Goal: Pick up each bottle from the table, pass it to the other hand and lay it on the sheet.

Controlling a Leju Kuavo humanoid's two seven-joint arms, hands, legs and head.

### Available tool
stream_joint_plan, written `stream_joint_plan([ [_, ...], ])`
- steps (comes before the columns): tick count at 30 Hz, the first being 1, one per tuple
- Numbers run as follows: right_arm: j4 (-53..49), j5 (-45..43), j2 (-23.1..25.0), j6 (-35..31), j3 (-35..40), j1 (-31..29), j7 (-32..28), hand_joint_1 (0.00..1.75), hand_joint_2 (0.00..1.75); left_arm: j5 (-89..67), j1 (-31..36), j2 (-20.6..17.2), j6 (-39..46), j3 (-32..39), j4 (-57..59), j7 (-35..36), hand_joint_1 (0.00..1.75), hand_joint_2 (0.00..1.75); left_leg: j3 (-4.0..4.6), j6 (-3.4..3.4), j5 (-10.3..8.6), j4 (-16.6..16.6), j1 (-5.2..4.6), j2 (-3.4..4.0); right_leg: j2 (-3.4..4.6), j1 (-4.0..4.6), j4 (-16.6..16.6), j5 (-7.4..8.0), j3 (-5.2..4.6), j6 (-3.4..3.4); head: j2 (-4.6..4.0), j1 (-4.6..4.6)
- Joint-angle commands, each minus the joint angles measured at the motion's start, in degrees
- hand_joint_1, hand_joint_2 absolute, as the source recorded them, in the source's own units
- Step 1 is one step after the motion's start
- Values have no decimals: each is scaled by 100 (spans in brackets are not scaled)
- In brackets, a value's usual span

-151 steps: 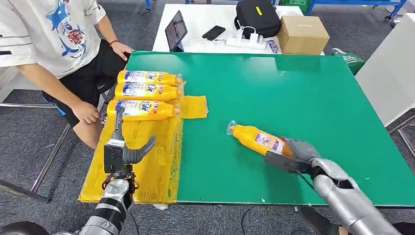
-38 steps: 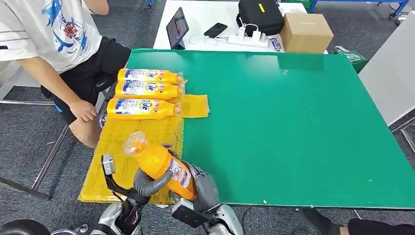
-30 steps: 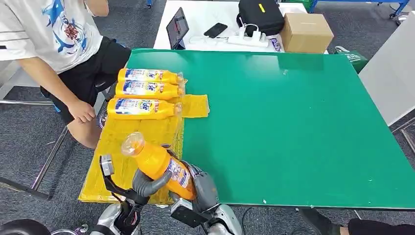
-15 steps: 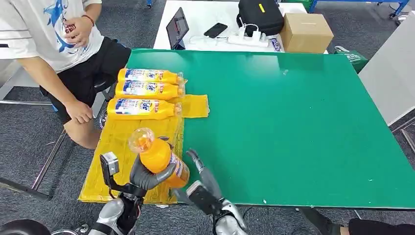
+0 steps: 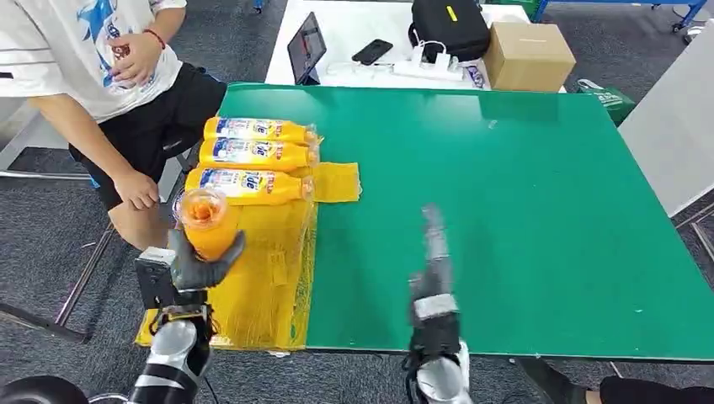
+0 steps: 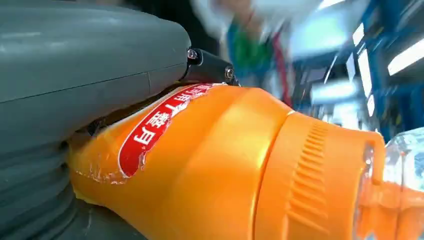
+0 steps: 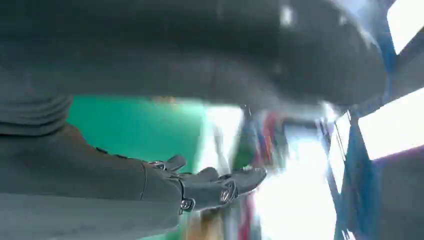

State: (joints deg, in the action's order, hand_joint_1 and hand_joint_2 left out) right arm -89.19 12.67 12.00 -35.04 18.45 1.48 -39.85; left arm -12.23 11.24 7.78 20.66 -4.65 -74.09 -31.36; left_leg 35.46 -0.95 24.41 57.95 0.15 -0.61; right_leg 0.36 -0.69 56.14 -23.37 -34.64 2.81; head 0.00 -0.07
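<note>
In the head view, the bottle (image 5: 205,224) is now gripped by the left robot hand (image 5: 190,266) alone, held upright with its cap toward the camera. Half a second ago it was still cradled between both hands near the desk's front edge. The handover is judged complete. The bottle has been carried outward, over the yellow sheet (image 5: 261,278), and is held just short of the three bottles (image 5: 253,156) already laid in a row beyond the hand. The right robot hand (image 5: 431,273) has been drawn away over the green desk (image 5: 522,210) — fingers stretched out, nothing held, blurred by motion. A seated person (image 5: 93,76) is beside the sheet, beyond the left hand.

In the left wrist view, the bottle (image 6: 225,165) is seen pressed against the grey palm (image 6: 75,75), a red label under the thumb, so the hold looks firm.

In the right wrist view, the fingers (image 7: 220,187) are extended and empty.

Only the laying-down remains for this bottle — a tilt onto its side, next to the row.
</note>
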Motion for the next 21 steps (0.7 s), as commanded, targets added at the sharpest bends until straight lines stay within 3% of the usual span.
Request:
stream_joint_plan([
  [1, -1283, -412, 223, -496, -959, 98, -15, 0, 175, -2422, 723, -344, 893, 289, 669, 186, 175, 175, -17, 4, 8, 4, 4, -1, -10, 6, 2, -8, 20, -9, 0, 0],
  [7, -591, -293, 10, -448, -697, -116, -15, 0, 175, -4997, 998, -990, 1110, -454, 1972, 937, 175, 175, -40, 8, 5, -10, 4, 6, -8, 6, -10, -5, 40, -13, 0, 2],
  [12, 239, 93, -95, -8, -297, -279, 37, 0, 175, -5612, 1179, -1319, 836, -925, 3058, 966, 175, 175, -39, 7, 3, -15, 5, 23, 9, 6, -15, 2, 34, -10, 0, 0],
  [21, 499, 125, 9, 368, -229, -302, 87, 0, 175, -5224, 1018, -1318, 296, -977, 3092, 778, 175, 175, -38, 6, 11, -5, 11, 18, 4, 13, -9, -6, 37, -11, 0, 2],
])
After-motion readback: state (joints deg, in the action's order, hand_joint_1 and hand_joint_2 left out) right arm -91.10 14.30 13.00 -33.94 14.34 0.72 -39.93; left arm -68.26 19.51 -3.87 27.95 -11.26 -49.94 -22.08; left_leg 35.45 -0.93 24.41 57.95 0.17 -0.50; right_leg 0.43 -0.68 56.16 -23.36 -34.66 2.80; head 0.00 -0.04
